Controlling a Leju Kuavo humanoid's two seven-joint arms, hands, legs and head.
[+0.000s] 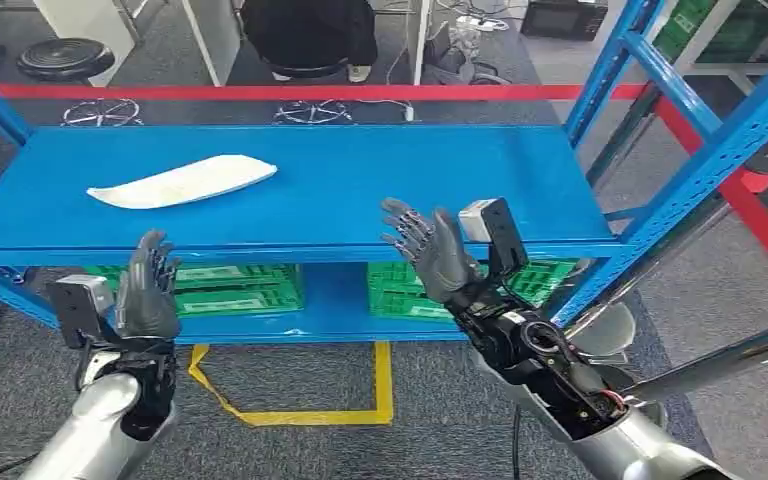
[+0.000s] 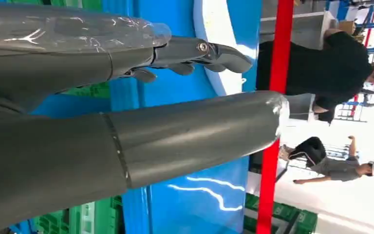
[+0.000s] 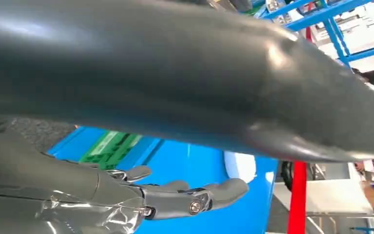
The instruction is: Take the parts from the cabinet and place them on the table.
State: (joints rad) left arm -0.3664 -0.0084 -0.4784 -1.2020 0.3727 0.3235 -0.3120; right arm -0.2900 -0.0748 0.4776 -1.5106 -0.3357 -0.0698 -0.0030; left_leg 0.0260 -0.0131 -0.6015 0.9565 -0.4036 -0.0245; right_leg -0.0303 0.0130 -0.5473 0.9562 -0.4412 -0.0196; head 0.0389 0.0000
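Long white curved moulded part (image 1: 182,182): lies flat on the upper shelf (image 1: 360,180) of the blue metal rack, upper left of the head view, well apart from both hands; its white edge also shows in the left wrist view (image 2: 219,53) past the fingertips and in the right wrist view (image 3: 241,165). Left hand (image 1: 147,290), dark grey, on a silver arm: lower left of the head view, raised in front of the shelf's front edge, fingers (image 2: 209,52) straight and spread, holding nothing. Right hand (image 1: 432,255), dark grey: centre right of the head view, raised at the shelf's front edge, palm turned toward the left, fingers (image 3: 195,195) extended and apart, holding nothing. Green plastic crates (image 1: 240,285): on the lower shelf, beneath the upper one, behind both hands. Yellow tape outline (image 1: 300,410): on the grey carpet below the rack. Red floor tape (image 1: 290,91): runs across the upper head view behind the rack. Person in black (image 1: 310,35): top centre, beyond the red tape.
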